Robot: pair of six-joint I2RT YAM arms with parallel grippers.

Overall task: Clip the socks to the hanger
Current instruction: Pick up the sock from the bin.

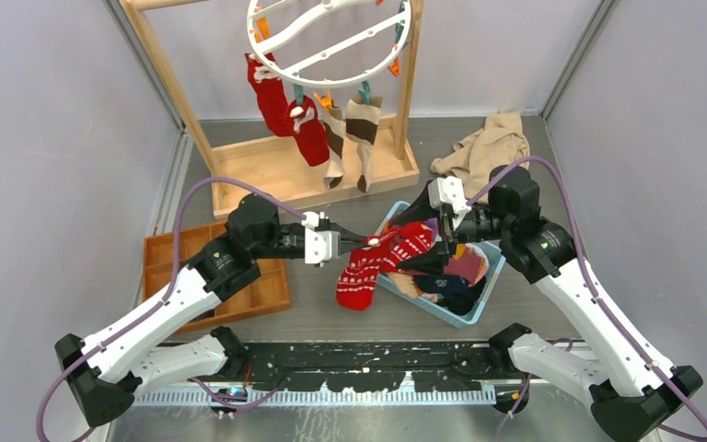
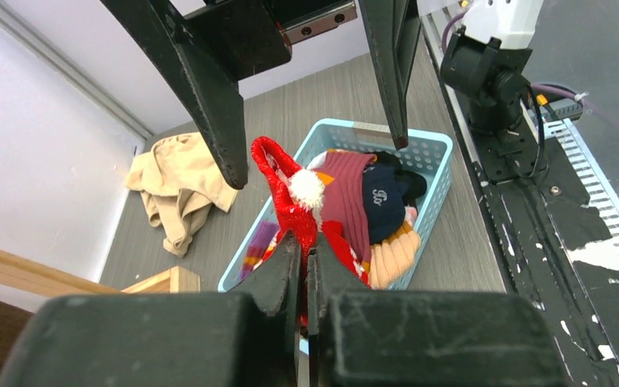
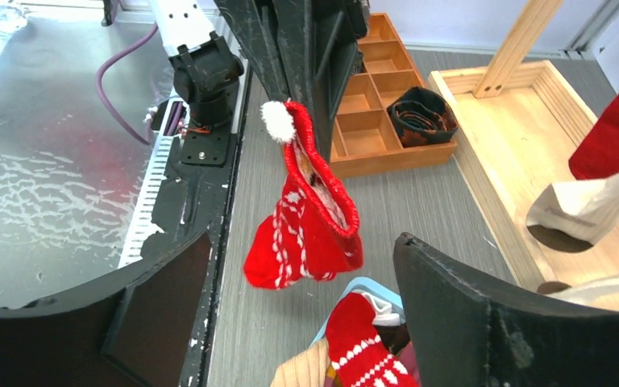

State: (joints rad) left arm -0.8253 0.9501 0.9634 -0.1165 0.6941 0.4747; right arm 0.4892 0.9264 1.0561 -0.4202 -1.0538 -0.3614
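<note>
Just left of the blue basket [image 1: 423, 304], from the overhead camera, the left gripper [image 1: 366, 241] has its claw pressed together on the cuff of a red sock [image 1: 364, 272] with white patterns. The sock dangles beside the basket's left rim. The right gripper [image 1: 426, 241] sits over the basket with its claw spread and nothing in it. A heap of socks [image 1: 456, 276] fills the basket underneath. Well behind the basket, the white hanger [image 1: 276, 70] hangs inside a wooden frame [image 1: 170, 87]. The clipped socks [image 1: 311, 133] on it number four, two red and two tan-and-brown. A beige cloth [image 1: 488, 147] lies behind the basket toward the right, and a wooden tray [image 1: 161, 267] sits off to its left, past the dangling sock.

Left wrist cam: the two dark fingers meet right on the red cuff, with a white pompom [image 2: 306, 188] just above the pinch. The right gripper's fingers [image 2: 209, 105] stand apart on either side of the cuff, not touching it. The basket is right behind, and you can see maroon, dark and orange socks in it.

Right wrist cam: its own fingers frame the shot, wide apart and holding nothing. The red sock hangs free from the left claw on the far side of the basket's corner. The tray is beyond that, with a dark roll [image 3: 421, 117] in one compartment. Another red sock with white marks [image 3: 363, 347] lies in the basket.
</note>
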